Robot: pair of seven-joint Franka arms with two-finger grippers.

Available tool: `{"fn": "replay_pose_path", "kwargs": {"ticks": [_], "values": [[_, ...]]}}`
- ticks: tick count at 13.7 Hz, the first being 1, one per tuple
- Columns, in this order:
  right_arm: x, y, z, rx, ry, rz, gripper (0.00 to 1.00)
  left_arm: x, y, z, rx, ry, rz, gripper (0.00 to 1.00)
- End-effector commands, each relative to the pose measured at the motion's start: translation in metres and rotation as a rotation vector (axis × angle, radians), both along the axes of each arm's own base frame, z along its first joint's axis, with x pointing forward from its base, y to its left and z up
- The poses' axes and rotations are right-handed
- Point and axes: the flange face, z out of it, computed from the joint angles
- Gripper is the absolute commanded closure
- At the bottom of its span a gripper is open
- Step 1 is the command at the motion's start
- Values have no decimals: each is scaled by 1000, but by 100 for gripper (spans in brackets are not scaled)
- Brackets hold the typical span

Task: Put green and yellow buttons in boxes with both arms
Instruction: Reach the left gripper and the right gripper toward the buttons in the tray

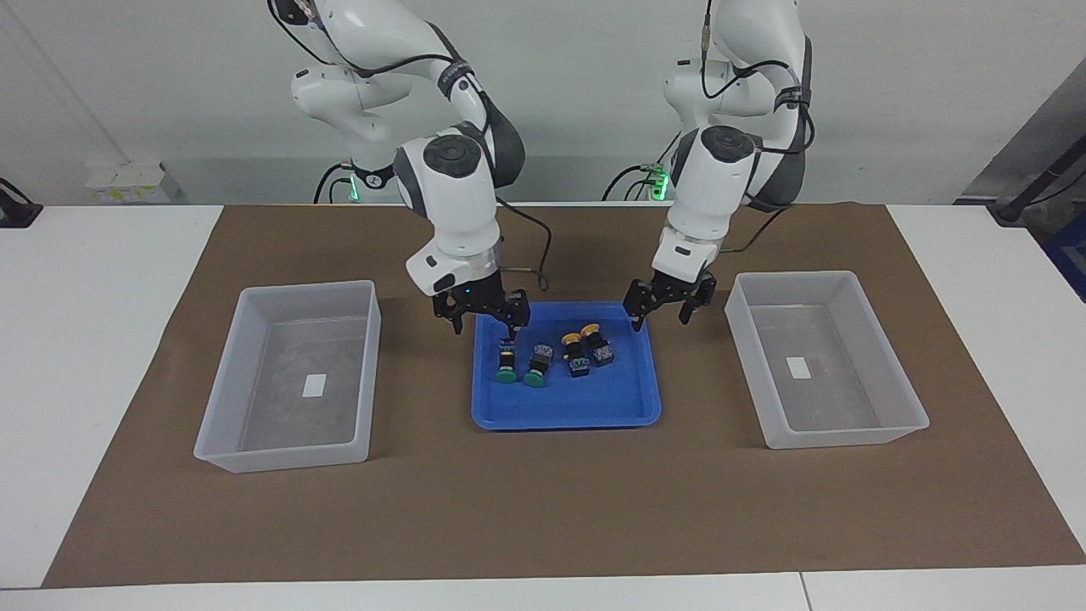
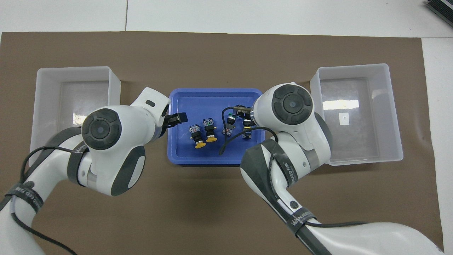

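Facing view, right gripper: the right gripper [image 1: 481,320] hangs over the blue tray [image 1: 567,406], above the green buttons. Its fingers are spread and it holds nothing.
Facing view, why there: it's lined up over the green buttons [image 1: 521,368], so I'd call this the approach to a first pick.
Facing view, left gripper: the left gripper [image 1: 664,307] hovers over the tray's side edge, at the left arm's end. It's open and empty too.
Facing view, yellow pair: the yellow buttons [image 1: 585,346] lie in the tray beside the green ones, toward the left arm's end, which makes them that arm's natural share.
Facing view, boxes: the box at the right arm's end [image 1: 280,403] and the box at the left arm's end [image 1: 840,403] flank the tray with nothing in them. One short carry each, I reckon.
Overhead view, what it adds: all four buttons lie on their sides, and the tray sits evenly between the boxes.
Overhead view, what it hides: the right arm's wrist covers part of the green pair, and height above the tray can't be read here. The facing view shows both grippers clear of the buttons.
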Motion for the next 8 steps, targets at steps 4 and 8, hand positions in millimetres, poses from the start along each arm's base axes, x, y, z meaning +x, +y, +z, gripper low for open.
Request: {"fn": "replay_pose_path", "kwargs": {"ticks": [4,8], "values": [[-21,6,-46,-29,-36,43,0,4,-28,-53,-58,-11,67,11],[-27,24,-73,-42,-32,84,0,2,-39,-71,-71,0,94,23]]}}
